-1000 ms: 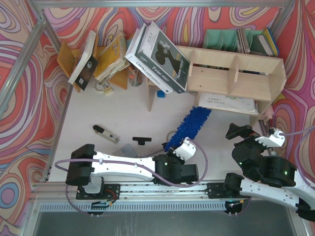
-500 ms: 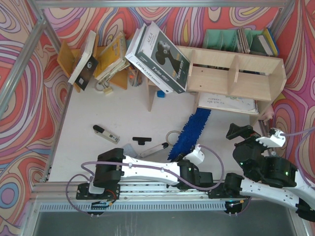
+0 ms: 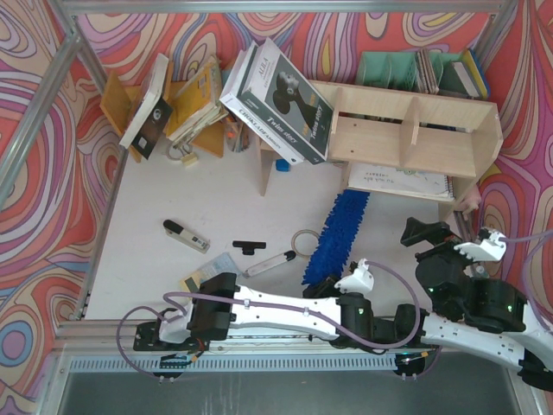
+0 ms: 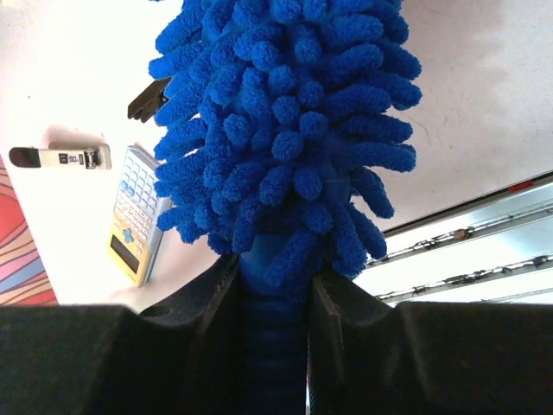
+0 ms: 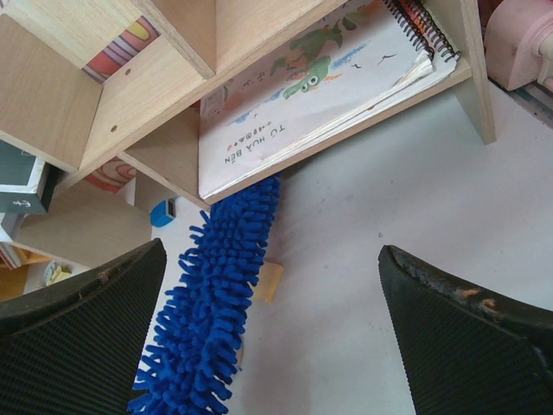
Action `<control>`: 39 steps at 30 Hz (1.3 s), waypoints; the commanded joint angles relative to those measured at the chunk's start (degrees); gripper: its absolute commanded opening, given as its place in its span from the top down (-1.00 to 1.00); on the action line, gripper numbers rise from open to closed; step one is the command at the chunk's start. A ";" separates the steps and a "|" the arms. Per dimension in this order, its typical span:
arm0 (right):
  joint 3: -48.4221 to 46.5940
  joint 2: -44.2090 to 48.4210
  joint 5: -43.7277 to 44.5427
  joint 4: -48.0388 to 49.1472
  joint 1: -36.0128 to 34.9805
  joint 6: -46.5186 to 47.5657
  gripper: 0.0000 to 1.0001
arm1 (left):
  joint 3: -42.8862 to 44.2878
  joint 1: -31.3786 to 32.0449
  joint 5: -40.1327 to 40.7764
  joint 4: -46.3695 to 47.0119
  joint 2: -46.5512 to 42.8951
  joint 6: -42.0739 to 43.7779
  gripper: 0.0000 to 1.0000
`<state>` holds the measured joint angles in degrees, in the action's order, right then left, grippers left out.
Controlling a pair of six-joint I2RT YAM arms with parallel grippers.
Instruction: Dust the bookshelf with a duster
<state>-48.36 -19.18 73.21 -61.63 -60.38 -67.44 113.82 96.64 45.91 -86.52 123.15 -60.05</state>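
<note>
The blue fluffy duster (image 3: 339,235) is held slanted above the white table, its far tip at the bottom edge of the pale plywood bookshelf (image 3: 406,138). My left gripper (image 3: 323,284) is shut on the duster's blue handle. In the left wrist view the duster (image 4: 285,130) fills the middle and my left gripper (image 4: 275,303) clamps the ribbed handle on both sides. My right gripper (image 3: 423,233) stands open right of the duster, holding nothing. In the right wrist view the duster (image 5: 212,320) reaches the bookshelf (image 5: 173,95) beside a spiral notebook (image 5: 311,86); my right gripper (image 5: 276,337) is wide open above bare table.
A large box (image 3: 276,95) leans on the bookshelf's left end, with tumbled books (image 3: 173,99) further left. A calculator (image 4: 134,212), a white marker (image 4: 60,157), a black clip (image 3: 250,246) and a ring (image 3: 304,239) lie on the table. A pink object (image 5: 518,39) sits by the shelf's right leg.
My left arm has swung right along the near edge, carrying the duster right and turning it more upright, while its tip stays at the bookshelf's bottom. The right arm hardly moved.
</note>
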 commanded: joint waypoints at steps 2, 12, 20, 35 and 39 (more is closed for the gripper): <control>0.44 2.00 0.19 -0.80 -0.53 -1.20 -0.97 | -1.36 -1.28 -0.11 -4.43 -0.01 -3.92 1.00; 0.55 3.66 -0.26 -0.83 -0.53 -1.70 -0.97 | -4.49 -3.01 -10.12 -0.46 2.36 -1.05 1.00; 0.70 4.97 -0.77 -1.00 -0.55 -2.08 -0.97 | -1.50 -2.90 -8.63 -0.21 2.78 0.29 1.00; 0.63 5.07 -0.95 -1.01 -0.53 -2.16 -0.97 | -5.89 -1.63 5.86 -0.44 -5.37 -6.82 1.00; 0.64 4.94 -0.90 -1.00 -0.56 -2.17 -0.97 | -8.68 -1.56 6.44 3.71 -6.98 -5.52 1.00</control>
<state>-48.25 -14.52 71.53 -61.65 -60.38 -68.47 107.87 95.83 44.97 -83.94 119.94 -61.71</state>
